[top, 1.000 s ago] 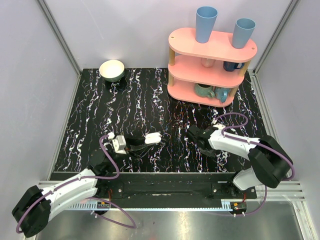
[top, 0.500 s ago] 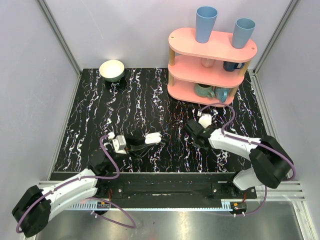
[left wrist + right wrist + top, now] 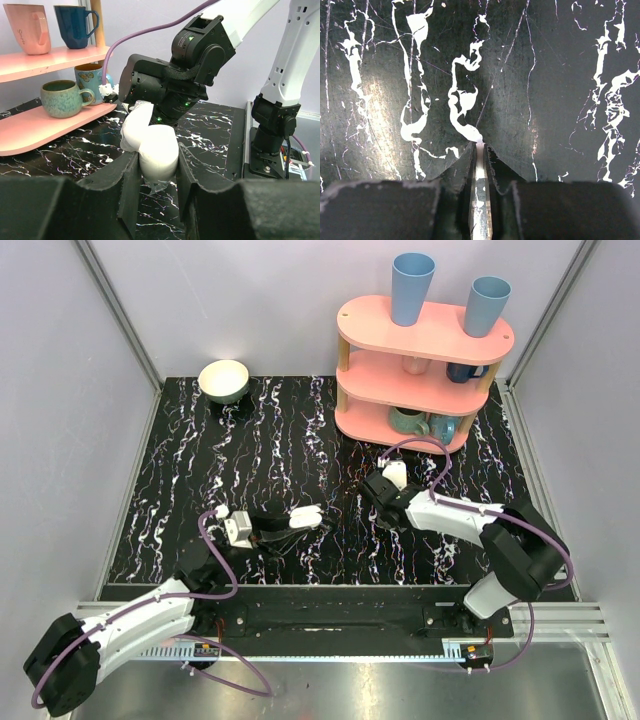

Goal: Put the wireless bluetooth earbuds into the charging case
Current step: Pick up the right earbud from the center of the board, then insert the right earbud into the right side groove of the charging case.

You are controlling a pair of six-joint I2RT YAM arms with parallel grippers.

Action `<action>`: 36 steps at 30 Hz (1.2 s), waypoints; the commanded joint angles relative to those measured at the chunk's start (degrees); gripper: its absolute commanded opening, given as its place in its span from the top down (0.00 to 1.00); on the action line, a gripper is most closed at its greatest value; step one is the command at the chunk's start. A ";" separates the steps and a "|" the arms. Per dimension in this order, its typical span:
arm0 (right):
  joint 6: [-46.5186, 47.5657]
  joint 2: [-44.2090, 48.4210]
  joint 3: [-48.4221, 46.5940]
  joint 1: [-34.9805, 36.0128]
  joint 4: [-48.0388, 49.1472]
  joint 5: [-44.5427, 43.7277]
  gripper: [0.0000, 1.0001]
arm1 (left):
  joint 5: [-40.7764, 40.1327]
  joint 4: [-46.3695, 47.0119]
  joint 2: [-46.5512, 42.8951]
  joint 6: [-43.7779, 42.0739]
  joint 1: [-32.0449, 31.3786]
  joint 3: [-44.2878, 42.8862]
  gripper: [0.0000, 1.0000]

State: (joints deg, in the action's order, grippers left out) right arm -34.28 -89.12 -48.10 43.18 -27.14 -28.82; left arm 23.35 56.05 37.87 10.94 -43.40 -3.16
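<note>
One charging case [image 3: 159,150], lid [image 3: 136,125] open, clamped in the left gripper [image 3: 157,167] over the middle of the marble table [image 3: 250,450]. Right gripper [image 3: 479,148] is near it, tips low to the table, jaws a slit apart. White sliver [image 3: 479,145] in the slit; held or not, cannot tell. One pink shelf [image 3: 440,338]: two blue cups [image 3: 411,288] on top, four mugs [image 3: 60,98] below. One bowl [image 3: 224,380], far left corner.

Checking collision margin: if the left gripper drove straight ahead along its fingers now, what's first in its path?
Likely the right gripper: in the left wrist view its black body sits dead ahead, just beyond the charging case that the left gripper clamps. The gap between them is hard to judge.
</note>
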 commanded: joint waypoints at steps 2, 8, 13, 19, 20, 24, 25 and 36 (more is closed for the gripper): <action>-0.87 0.35 0.19 0.15 0.07 1.75 0.84 | 0.03 2.39 -0.25 -0.39 -0.11 -1.76 1.00; -1.40 2.54 1.69 0.06 -0.46 2.19 0.87 | 0.11 2.48 0.10 -0.39 -0.11 -1.76 1.00; 0.88 6.76 1.34 0.15 -0.55 2.54 1.00 | 0.29 2.66 0.37 -0.22 -0.11 -1.85 1.00; 6.94 14.05 0.46 0.15 0.15 4.55 1.00 | 0.38 2.57 0.10 -0.13 -0.11 -1.85 1.00; 9.99 15.37 0.55 0.15 1.37 7.26 1.00 | 0.38 2.48 -0.07 -0.13 -0.11 -1.85 1.00; 18.89 24.32 2.03 0.06 5.77 17.37 1.00 | 0.64 2.22 -0.25 -0.30 -0.11 -1.94 1.00; 20.90 26.09 2.56 0.06 8.39 19.57 1.00 | 0.81 2.13 -0.34 -0.39 -0.11 -1.94 1.00; 40.07 46.67 4.86 0.06 18.96 42.43 1.00 | 3.09 3.01 0.36 0.05 -0.11 -2.64 1.00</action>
State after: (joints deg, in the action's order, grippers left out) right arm -4.12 -44.66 -41.76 43.13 -13.28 2.70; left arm 24.18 55.55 37.98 10.96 -43.40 -3.25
